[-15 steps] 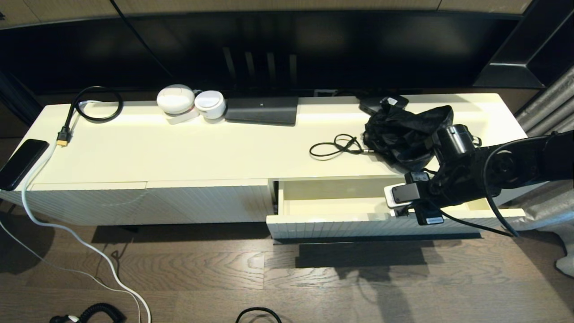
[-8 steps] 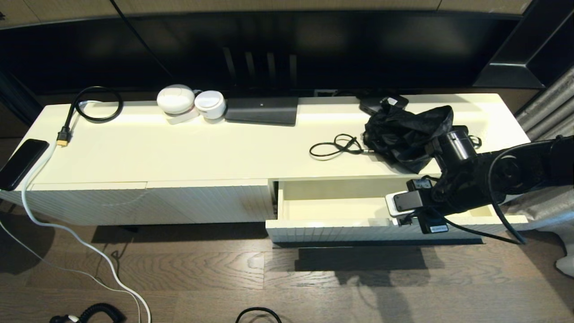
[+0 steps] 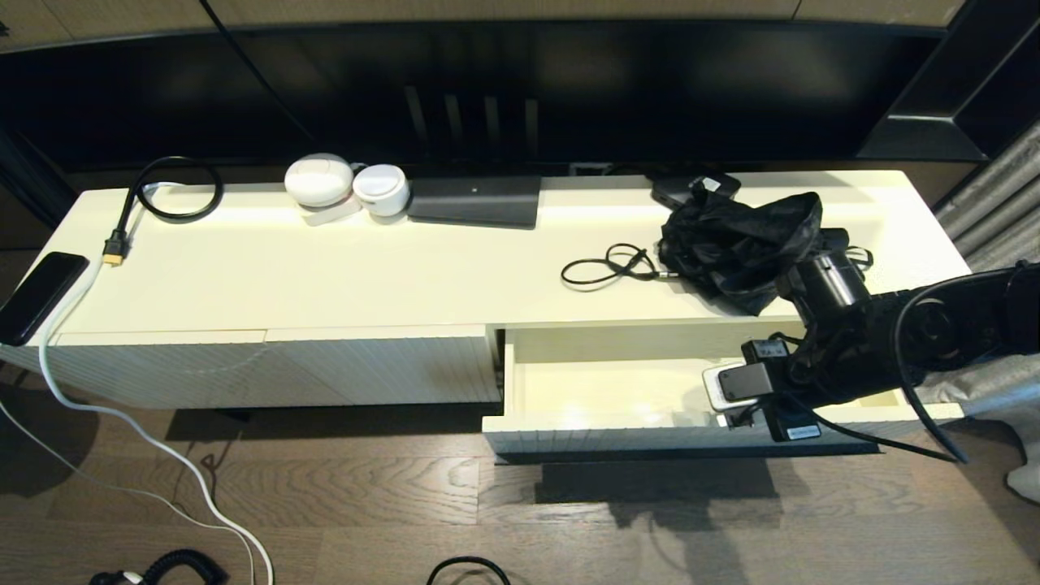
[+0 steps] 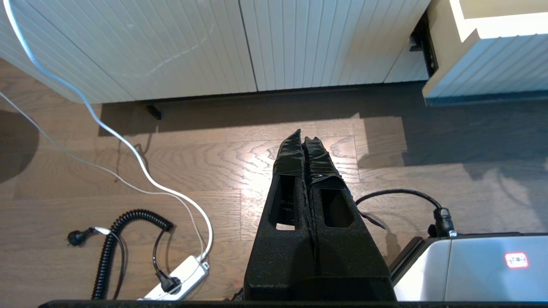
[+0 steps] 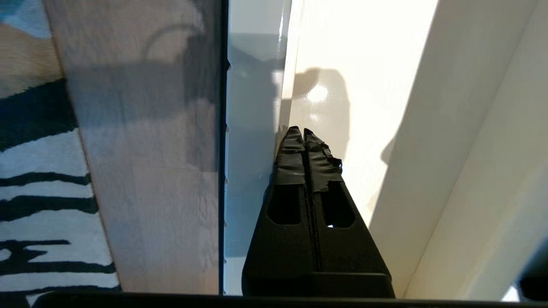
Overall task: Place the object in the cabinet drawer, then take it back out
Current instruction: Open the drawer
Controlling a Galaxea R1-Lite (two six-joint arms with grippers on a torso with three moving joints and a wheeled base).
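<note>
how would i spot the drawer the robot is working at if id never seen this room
Find the long, low cream cabinet under the dark screen, with a crumpled black bag on its top at the right. Below that bag, the cabinet drawer stands pulled out over the wood floor, the right claw shut inside its front wall. Its neighbours are flush, closed ribbed panels; only this one shows a glossy cream inside.

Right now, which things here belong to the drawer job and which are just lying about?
Job: cabinet drawer, pulled open; right gripper, shut, inside its front wall.
Lying about: black bag, black cable, white round cases, phone, left gripper, parked, shut.
</note>
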